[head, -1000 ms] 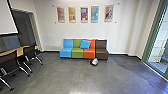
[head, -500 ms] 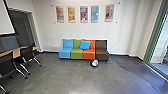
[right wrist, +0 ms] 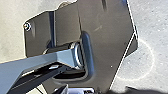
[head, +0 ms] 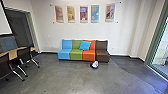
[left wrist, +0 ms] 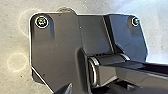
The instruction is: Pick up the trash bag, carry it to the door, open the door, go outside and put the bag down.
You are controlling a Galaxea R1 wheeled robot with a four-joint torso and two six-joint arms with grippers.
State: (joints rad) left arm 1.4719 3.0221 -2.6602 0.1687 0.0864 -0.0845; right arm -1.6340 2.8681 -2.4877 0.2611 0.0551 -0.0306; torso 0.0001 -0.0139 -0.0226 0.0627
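A small black-and-white bundle, seemingly the trash bag (head: 94, 65), lies on the floor just in front of the sofa, by the seam of its orange and brown seats. Green-framed glass (head: 162, 51) stands at the head view's right edge; whether it is a door I cannot tell. Both wrist views look down over the robot's own dark plate and jointed bar to pale floor. The state of my left and right grippers cannot be made out.
A sofa (head: 83, 54) with blue, green, orange and brown seats stands against the far wall, a blue cushion (head: 85, 45) on it. Dark chairs (head: 5, 63) and a wooden-topped table (head: 13, 53) are at the left, near a dark doorway (head: 18, 27).
The head camera has moved a little: the chairs and the glass slide toward the picture's sides, and the sofa shows slightly larger. The bundle stays in front of the sofa.
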